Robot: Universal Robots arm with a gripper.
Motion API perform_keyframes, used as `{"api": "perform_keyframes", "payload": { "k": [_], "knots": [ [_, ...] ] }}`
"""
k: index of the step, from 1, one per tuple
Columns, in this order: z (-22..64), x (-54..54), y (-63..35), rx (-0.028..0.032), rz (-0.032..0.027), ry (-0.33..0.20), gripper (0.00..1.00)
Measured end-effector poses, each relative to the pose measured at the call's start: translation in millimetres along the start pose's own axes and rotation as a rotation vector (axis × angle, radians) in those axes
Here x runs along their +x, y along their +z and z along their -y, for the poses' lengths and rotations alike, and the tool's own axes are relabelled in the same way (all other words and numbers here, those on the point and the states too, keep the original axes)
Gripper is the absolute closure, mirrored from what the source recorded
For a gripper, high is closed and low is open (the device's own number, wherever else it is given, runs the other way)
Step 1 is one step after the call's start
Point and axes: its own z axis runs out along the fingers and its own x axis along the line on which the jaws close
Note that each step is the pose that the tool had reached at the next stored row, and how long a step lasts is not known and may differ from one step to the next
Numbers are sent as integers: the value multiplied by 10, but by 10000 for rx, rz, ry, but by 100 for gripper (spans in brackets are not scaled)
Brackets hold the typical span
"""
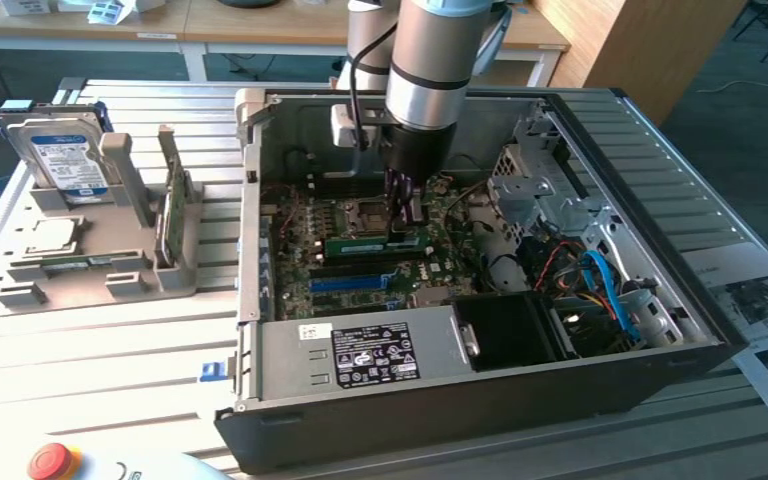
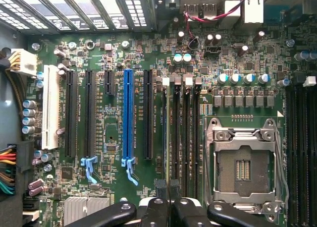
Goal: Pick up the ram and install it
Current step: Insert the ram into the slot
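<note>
- Tool (image 2: pixel 168 203): fingers (image 2: pixel 161 199) together, with only a thin seam between them, low over the motherboard (image 2: pixel 114 63).
- Ram (image 1: pixel 357 243): stands on edge among the memory slots (image 2: pixel 185 138), directly under the tool tips. It runs out from the tool toward the exterior view's left. Whether the tool pinches it or merely rests on its top edge cannot be told.
- CPU socket (image 2: pixel 245 162): just beside the tool, across the memory slots from the blue slot (image 2: pixel 128 118).
- Arm (image 1: pixel 431 60): upright, reaching into the open case (image 1: pixel 491 405).
- Power supply (image 1: pixel 357 355): inside the case, near the tool, on the side toward the exterior camera.
- Rack (image 1: pixel 91 285): on the bench (image 1: pixel 104 350), well apart from the tool toward the exterior view's left. It holds an upright hard drive (image 1: pixel 64 150) and a green card (image 1: pixel 171 215) on edge.
- Red button (image 1: pixel 53 460): at the bench edge, farthest from the tool.
</note>
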Motion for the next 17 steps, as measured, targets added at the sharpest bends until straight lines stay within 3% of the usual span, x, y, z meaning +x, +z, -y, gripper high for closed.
{"api": "perform_keyframes", "payload": {
  "k": [17],
  "knots": [
    [1, -1, 41, -3, 0, 40, 89]
  ]
}}
